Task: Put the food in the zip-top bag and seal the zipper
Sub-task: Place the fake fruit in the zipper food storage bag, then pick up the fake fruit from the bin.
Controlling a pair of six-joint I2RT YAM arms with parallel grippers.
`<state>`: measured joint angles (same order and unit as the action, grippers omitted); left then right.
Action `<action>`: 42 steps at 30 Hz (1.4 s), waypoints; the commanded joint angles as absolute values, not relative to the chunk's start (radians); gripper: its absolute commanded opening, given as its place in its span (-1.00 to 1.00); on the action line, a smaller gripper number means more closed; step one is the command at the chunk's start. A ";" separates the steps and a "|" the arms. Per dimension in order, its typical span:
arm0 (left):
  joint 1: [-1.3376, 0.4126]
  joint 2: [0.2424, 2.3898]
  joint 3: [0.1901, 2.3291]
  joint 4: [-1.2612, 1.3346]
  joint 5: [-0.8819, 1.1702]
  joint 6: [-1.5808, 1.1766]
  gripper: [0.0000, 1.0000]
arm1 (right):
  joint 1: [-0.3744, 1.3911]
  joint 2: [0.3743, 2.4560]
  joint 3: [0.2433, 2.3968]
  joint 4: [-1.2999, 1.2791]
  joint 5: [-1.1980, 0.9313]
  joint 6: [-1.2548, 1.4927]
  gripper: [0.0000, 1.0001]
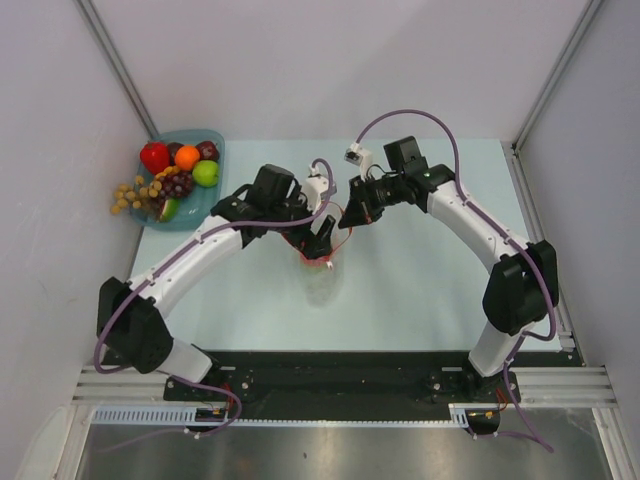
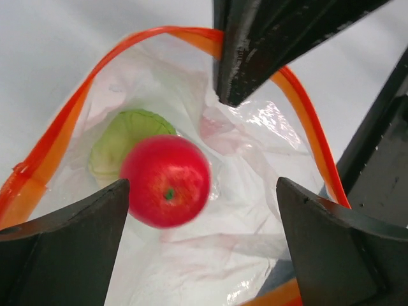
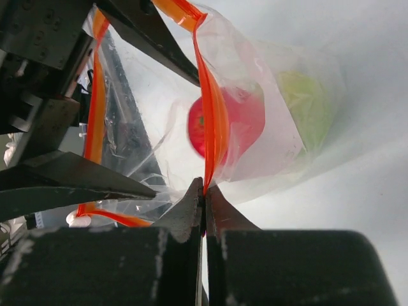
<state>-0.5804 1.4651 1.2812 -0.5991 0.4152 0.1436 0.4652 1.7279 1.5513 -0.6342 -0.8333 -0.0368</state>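
Clear, crinkled plastic zip-top bag [image 2: 255, 146], glossy red apple [image 2: 167, 180], matt black jaws.

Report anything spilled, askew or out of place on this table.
A tan grape bunch hangs over the left rim of the teal tray, partly outside it, while the other fruit sits inside. Nothing else stands out.

Red apple [image 2: 167, 180], red-orange zipper [image 2: 54, 137]
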 commanded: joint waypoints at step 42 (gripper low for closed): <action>0.288 1.778 1.646 -0.434 -0.052 -0.094 0.99 | 0.417 1.735 1.612 -0.658 -0.785 -0.094 -1.00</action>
<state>0.2592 1.7912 1.6070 -0.4538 0.0360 -0.1463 0.4313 1.7130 1.5558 -0.6601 -0.7898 -0.0795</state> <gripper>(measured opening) 0.996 0.010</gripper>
